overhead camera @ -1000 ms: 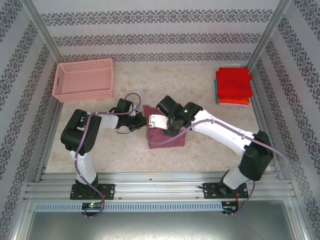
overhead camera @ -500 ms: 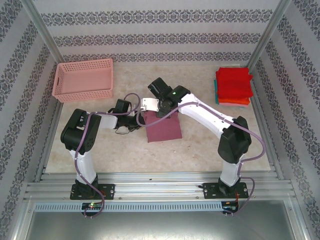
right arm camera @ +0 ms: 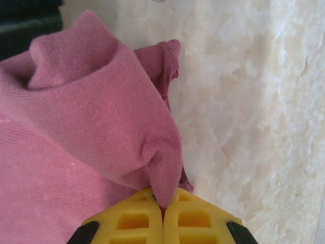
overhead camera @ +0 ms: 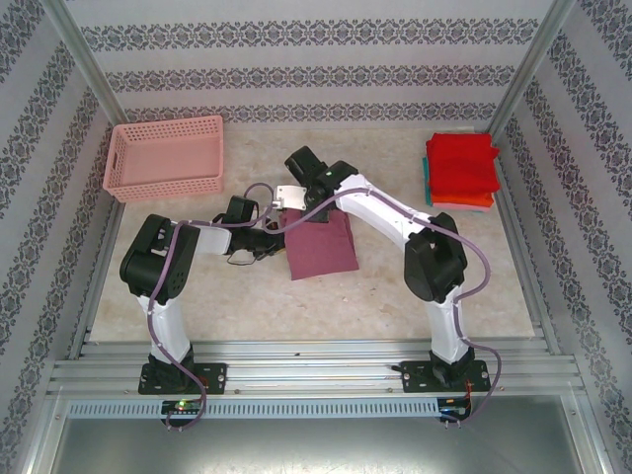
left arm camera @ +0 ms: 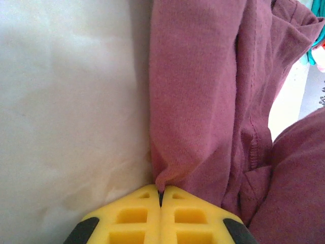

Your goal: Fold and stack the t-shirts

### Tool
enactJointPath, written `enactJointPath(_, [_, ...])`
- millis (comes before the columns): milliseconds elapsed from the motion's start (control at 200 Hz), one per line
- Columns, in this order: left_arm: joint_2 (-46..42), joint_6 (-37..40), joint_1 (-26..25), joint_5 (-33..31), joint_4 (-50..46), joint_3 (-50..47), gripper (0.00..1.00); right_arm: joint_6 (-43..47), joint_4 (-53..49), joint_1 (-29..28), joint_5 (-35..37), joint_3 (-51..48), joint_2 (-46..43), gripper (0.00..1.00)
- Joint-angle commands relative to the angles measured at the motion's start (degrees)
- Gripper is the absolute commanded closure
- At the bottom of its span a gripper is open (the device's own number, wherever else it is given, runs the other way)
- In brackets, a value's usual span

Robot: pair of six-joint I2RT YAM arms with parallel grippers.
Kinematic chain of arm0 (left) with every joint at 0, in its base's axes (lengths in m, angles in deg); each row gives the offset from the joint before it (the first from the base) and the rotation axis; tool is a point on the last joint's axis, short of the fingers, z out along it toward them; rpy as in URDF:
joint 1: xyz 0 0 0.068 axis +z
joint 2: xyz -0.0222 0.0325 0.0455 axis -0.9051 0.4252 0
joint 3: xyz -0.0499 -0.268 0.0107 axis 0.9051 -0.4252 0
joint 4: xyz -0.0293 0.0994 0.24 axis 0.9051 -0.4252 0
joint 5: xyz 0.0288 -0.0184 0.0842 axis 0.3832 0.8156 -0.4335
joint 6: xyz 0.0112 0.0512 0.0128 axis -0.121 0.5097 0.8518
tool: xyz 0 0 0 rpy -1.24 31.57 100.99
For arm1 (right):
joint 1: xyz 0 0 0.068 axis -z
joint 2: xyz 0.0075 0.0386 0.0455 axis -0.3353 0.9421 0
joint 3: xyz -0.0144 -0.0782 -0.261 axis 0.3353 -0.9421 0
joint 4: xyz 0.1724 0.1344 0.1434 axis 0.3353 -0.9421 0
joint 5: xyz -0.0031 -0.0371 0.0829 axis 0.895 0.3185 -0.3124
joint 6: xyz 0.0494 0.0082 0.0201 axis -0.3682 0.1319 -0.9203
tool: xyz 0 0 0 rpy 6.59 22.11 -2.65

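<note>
Top external is showing the shirt (overhead camera: 321, 247) lying in the middle of the table (overhead camera: 395, 306), seemingly part folded and well apart from the stack (overhead camera: 461, 170) at the far right. We are pinching its left edge with the left tool (left arm camera: 160, 195), closed tight on a nip of cloth. The right tool (right arm camera: 163, 203) is likewise clamped on a fold at the far corner. To fold well, we are judging that the left tool should be staying still while the right one moves the cloth, holding the edge taut and level, then laying it flush before letting go.
</note>
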Motion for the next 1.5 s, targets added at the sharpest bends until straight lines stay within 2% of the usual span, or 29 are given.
enactJointPath(0, [3.2, 1.9, 0.9, -5.2, -3.8, -2.3, 1.00, 0.1, 1.9, 0.8, 0.9, 3.2, 2.8, 1.00])
enactJointPath(325, [2.9, 2.0, 1.2, -5.4, -3.9, -2.9, 1.00, -1.2, 1.4, 1.8, 2.2, 7.5, 10.1, 1.00])
enactJointPath(699, [2.8, 2.0, 1.4, -5.4, -4.2, -2.7, 1.00, -4.4, -1.6, 2.7, 7.0, 10.0, 13.2, 1.00])
enactJointPath(1064, [2.0, 1.7, 1.4, -5.8, -3.9, -3.1, 1.00, -5.4, -1.8, 2.9, 4.8, 11.7, 16.2, 1.00])
enactJointPath(1144, [1.3, 1.7, 1.4, -6.1, -3.9, -3.3, 1.00, -5.7, -1.2, 2.8, 3.8, 11.0, 15.1, 0.91])
enactJointPath(1184, [1.0, 1.7, 1.4, -6.3, -3.9, -3.4, 1.00, -6.3, 0.2, 2.8, 3.7, 10.2, 13.8, 0.77])
enactJointPath(1224, [0.5, 1.7, 1.4, -6.5, -3.9, -3.4, 0.94, -6.7, 1.9, 2.9, 3.5, 8.5, 12.3, 0.63])
enactJointPath(1269, [-0.3, 1.3, 1.4, -6.8, -4.0, -3.7, 0.88, -7.4, 4.6, 3.1, 3.7, 6.1, 9.9, 0.58])
enactJointPath(1324, [-1.9, 1.0, 1.4, -8.1, -4.8, -4.0, 0.82, -9.1, 9.5, 3.4, 4.0, 2.2, 6.5, 0.47])
enactJointPath(1494, [-10.7, 0.8, 1.4, -13.3, -6.2, -6.9, 0.64, -18.6, 22.9, 5.2, 3.0, -10.2, -4.8, 0.33])
